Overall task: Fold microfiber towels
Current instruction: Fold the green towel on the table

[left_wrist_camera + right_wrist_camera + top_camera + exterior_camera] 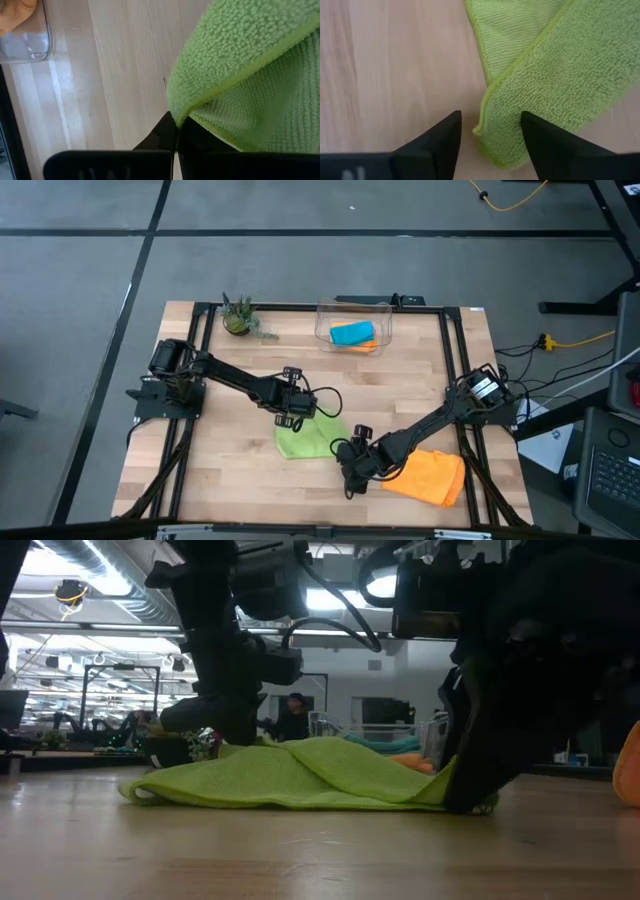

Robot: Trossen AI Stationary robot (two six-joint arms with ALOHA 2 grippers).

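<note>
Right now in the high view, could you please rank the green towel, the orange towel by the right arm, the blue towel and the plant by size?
1. orange towel
2. green towel, close to it and partly hidden by both grippers, so unsure
3. blue towel
4. plant, near the blue one in size

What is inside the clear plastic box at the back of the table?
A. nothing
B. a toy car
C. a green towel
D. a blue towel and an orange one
D: the high view shows a blue towel lying over an orange towel inside the clear box.
</note>
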